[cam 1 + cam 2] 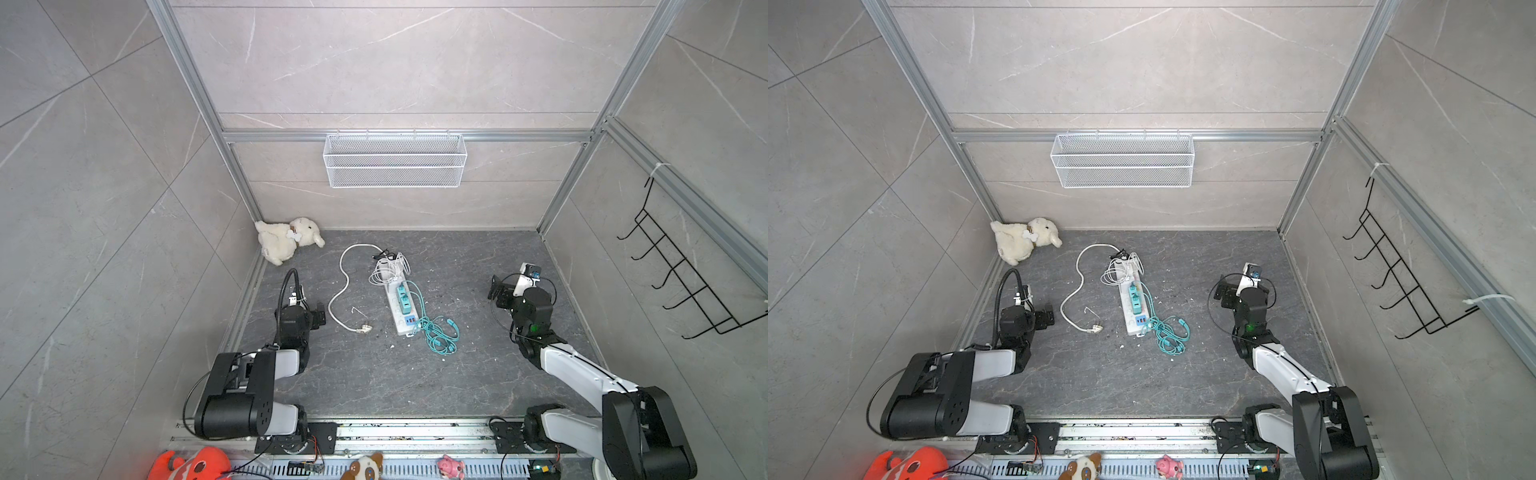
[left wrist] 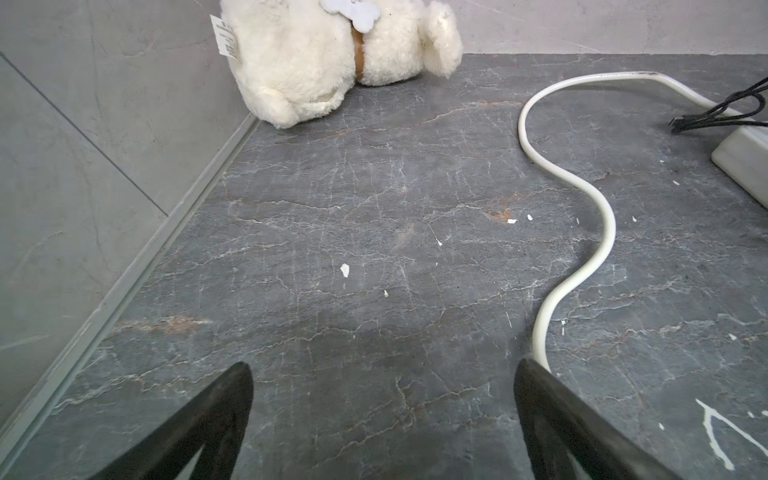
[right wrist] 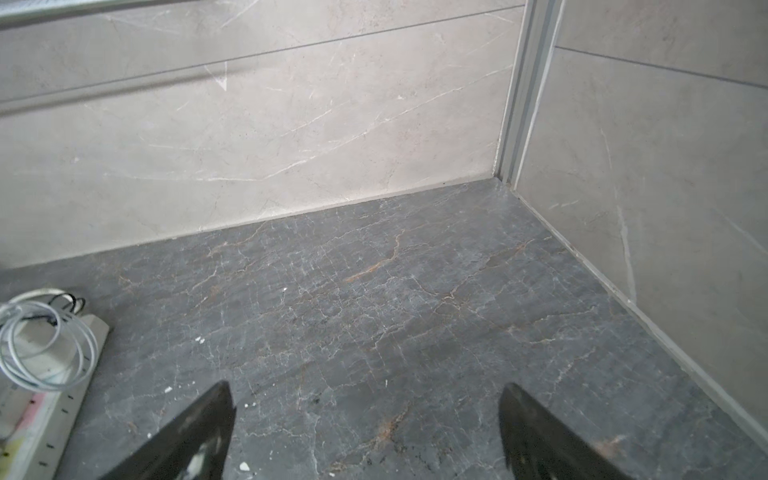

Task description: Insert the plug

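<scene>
Two empty, jaws wide: left gripper (image 2: 382,370), right gripper (image 3: 365,388) | plug (image 1: 365,329) loose, left of strip (image 1: 397,316) | likely left gripper's pick.

We see a dark marbled surface (image 1: 457,374) bearing a white power strip (image 1: 400,322), its cord (image 1: 341,282) curling left to a loose plug (image 1: 365,329), teal cables (image 1: 440,336) tangled just right, a cream plush toy (image 1: 286,241) in the far-left corner

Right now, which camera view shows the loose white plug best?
Both top views: the white plug lies unobstructed on the floor, left of the power strip. The left wrist view catches only its cord; the right wrist view shows none of it.
</scene>
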